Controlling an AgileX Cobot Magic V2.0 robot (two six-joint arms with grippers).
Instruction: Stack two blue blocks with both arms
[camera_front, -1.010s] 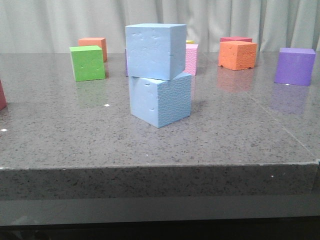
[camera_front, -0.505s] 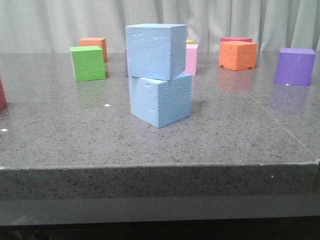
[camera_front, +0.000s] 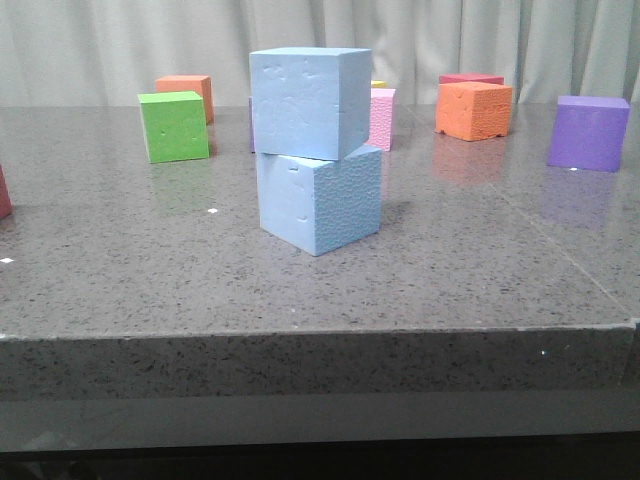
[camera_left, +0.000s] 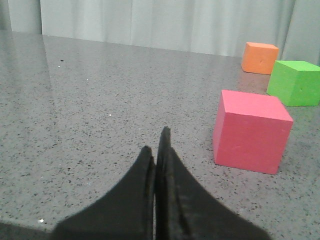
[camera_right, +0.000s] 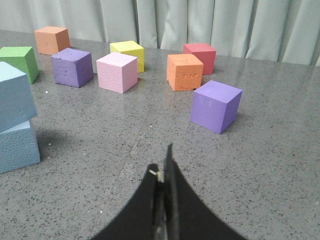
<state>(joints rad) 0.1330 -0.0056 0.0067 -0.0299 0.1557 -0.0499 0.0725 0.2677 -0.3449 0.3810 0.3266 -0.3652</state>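
Observation:
Two pale blue blocks stand stacked in the middle of the grey table. The upper blue block (camera_front: 308, 101) sits on the lower blue block (camera_front: 320, 200), twisted a little and overhanging. The stack also shows at the edge of the right wrist view, upper block (camera_right: 15, 95) on lower block (camera_right: 17, 147). No gripper shows in the front view. My left gripper (camera_left: 156, 142) is shut and empty, low over bare table. My right gripper (camera_right: 162, 162) is shut and empty, well away from the stack.
A pink-red cube (camera_left: 250, 130) lies close to my left gripper, with a green cube (camera_left: 295, 82) and an orange cube (camera_left: 260, 57) beyond. A purple cube (camera_right: 216, 106), orange (camera_right: 185, 71), pink (camera_right: 117, 72), yellow (camera_right: 127, 51), red (camera_right: 199, 55) and another purple cube (camera_right: 72, 66) stand ahead of my right gripper.

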